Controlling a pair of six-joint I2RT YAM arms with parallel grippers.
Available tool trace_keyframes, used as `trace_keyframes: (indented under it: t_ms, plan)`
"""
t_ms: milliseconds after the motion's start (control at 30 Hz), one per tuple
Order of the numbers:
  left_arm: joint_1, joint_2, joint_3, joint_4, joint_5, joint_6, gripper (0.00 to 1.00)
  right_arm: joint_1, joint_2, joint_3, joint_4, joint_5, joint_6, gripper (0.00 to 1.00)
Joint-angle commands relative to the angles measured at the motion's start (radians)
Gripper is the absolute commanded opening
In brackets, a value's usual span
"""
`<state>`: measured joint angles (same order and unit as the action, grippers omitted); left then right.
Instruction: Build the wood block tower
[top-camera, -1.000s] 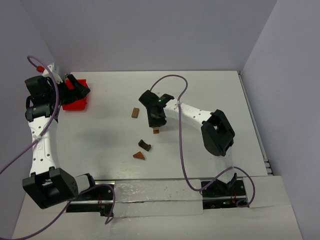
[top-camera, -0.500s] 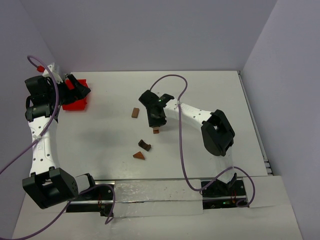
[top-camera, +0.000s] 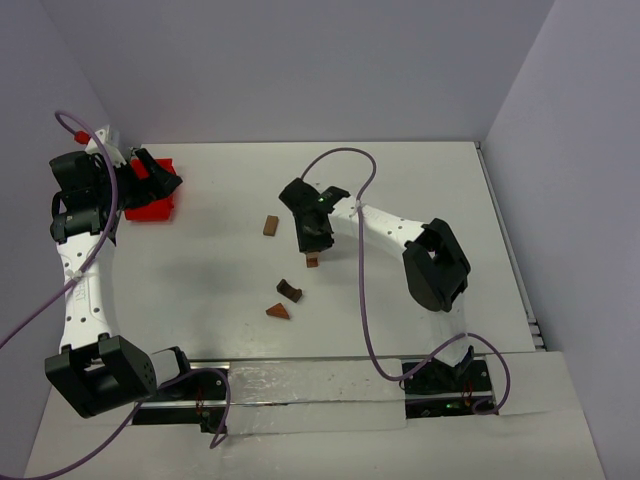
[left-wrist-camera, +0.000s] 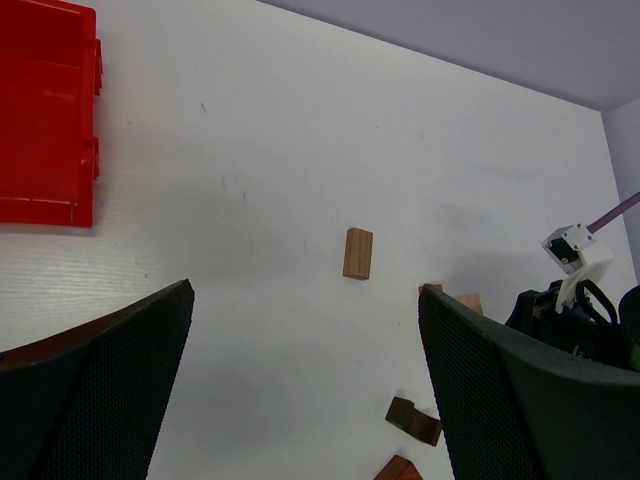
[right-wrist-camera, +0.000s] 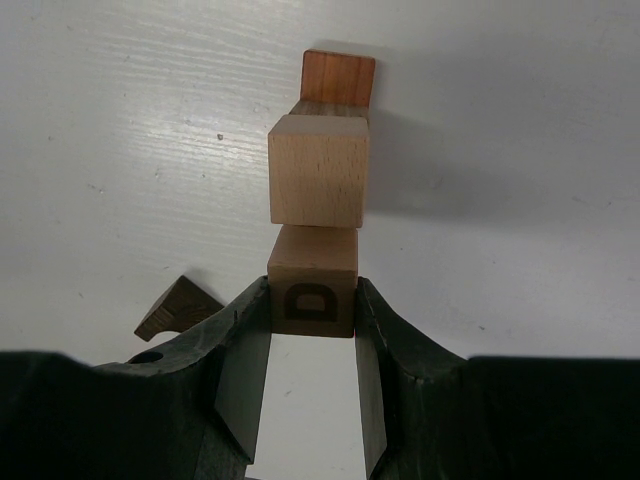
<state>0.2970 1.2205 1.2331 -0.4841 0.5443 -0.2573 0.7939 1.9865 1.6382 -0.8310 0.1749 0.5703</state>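
The wood block tower (right-wrist-camera: 320, 183) stands mid-table as a narrow stack, with a pale cube over darker and reddish blocks. My right gripper (right-wrist-camera: 312, 300) is shut on a tan cube marked D (right-wrist-camera: 312, 290), which is beside the top of the stack. From above, the right gripper (top-camera: 310, 235) hides most of the tower (top-camera: 313, 262). A tan cuboid (top-camera: 270, 225), a dark brown notched block (top-camera: 289, 291) and a reddish wedge (top-camera: 278, 311) lie loose to the left. My left gripper (top-camera: 160, 180) is open and empty over the far left.
A red plastic tray (top-camera: 150, 205) sits at the far left, and it shows in the left wrist view (left-wrist-camera: 45, 110). The loose cuboid (left-wrist-camera: 358, 253) and the dark block (left-wrist-camera: 414, 421) lie between my left fingers' view and the right arm. Purple cables loop over both arms.
The right gripper has shifted very slightly over the tower while holding the D cube. The left arm has not moved.
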Motion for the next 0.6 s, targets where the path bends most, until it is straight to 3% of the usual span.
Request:
trace_keyframes:
  t_ms: [0,567]
  plan:
    - [0.008,-0.007,0.011,0.055,0.025,-0.004,0.99,-0.010,-0.005,0.054,0.019,0.013,-0.007,0.05]
    - [0.008,-0.007,0.014,0.055,0.032,-0.001,0.99,-0.018,0.007,0.066,0.021,0.002,-0.007,0.04]
